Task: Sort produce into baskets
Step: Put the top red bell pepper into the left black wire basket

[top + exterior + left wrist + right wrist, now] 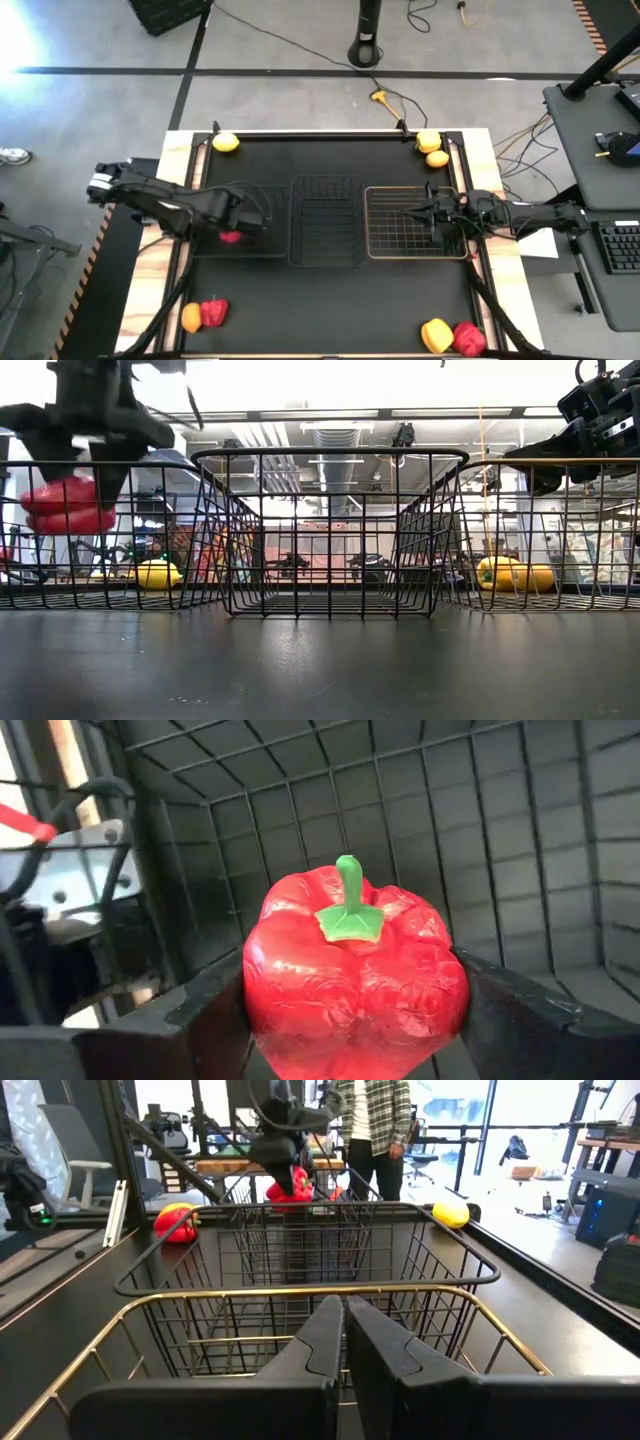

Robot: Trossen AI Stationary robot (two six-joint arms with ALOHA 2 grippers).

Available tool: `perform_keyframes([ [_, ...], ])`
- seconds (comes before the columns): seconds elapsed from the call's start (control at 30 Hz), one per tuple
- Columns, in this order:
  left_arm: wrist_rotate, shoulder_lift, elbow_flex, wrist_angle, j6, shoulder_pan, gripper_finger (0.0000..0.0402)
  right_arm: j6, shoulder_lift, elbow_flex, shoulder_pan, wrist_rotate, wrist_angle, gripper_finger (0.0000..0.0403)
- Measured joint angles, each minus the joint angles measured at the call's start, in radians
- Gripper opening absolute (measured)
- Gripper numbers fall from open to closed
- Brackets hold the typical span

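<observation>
My left gripper (pixel 231 233) is shut on a red bell pepper (pixel 352 975) inside the left black wire basket (pixel 205 250). In the low view the pepper (pixel 66 506) hangs below the basket's rim and above its floor. My right gripper (pixel 345 1318) is shut and empty, above the pale wire basket (pixel 378 250) on the right; it also shows in the high view (pixel 420 211). The narrower black basket (pixel 325 258) stands between the two. My left gripper pinches the red pepper's two opposite sides (pixel 262 982) between its two fingers (pixel 195 1015), coming from above and pointing down. The green stem (pixel 349 885) faces the wrist camera. The pepper is lifted clear of the basket floor.
A lemon-like fruit (pixel 226 142) lies at the far left and two yellow pieces (pixel 432 148) at the far right. At the near left lie an orange fruit (pixel 191 317) and a red pepper (pixel 214 312), at the near right a yellow pepper (pixel 436 335) and a red pepper (pixel 468 338).
</observation>
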Motion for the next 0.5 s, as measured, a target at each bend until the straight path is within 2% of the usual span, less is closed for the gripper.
perform_keyframes([
  [0.3,0.005,0.000,-0.109,0.173,0.133,0.133,0.0285,0.000,0.000,0.000,0.000,0.000,0.000,0.0011],
  [0.5,0.034,0.000,-0.182,0.272,0.172,0.166,0.0286,0.000,0.000,0.000,0.000,0.000,0.000,0.0011],
])
